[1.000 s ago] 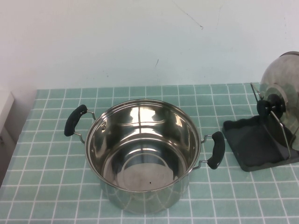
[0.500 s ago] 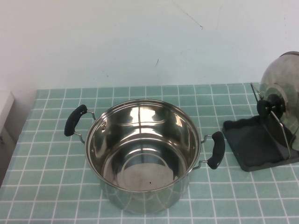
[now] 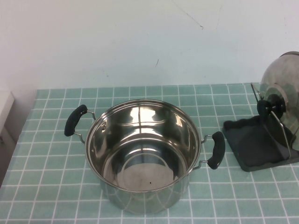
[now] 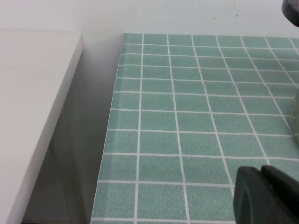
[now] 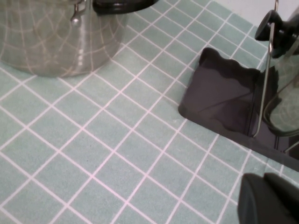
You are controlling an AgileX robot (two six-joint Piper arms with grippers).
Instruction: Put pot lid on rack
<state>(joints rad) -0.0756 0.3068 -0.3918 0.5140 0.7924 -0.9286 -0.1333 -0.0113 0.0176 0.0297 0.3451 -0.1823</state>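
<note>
The clear glass pot lid (image 3: 286, 77) stands on edge at the table's far right, leaning in the wire loops (image 3: 279, 126) of the dark grey rack (image 3: 252, 142), its black knob (image 3: 270, 107) facing the pot. The right wrist view shows the rack (image 5: 219, 107), a wire loop and the lid's knob (image 5: 279, 28). My right gripper (image 5: 268, 198) is shut and empty, low over the tiles just in front of the rack. My left gripper (image 4: 266, 196) is shut and empty over the table's left part. Neither gripper shows in the high view.
A deep steel pot (image 3: 142, 154) with two black side handles stands open in the table's middle; its wall shows in the right wrist view (image 5: 46, 37). A white surface (image 4: 32, 93) lies beyond the table's left edge. A white wall stands behind.
</note>
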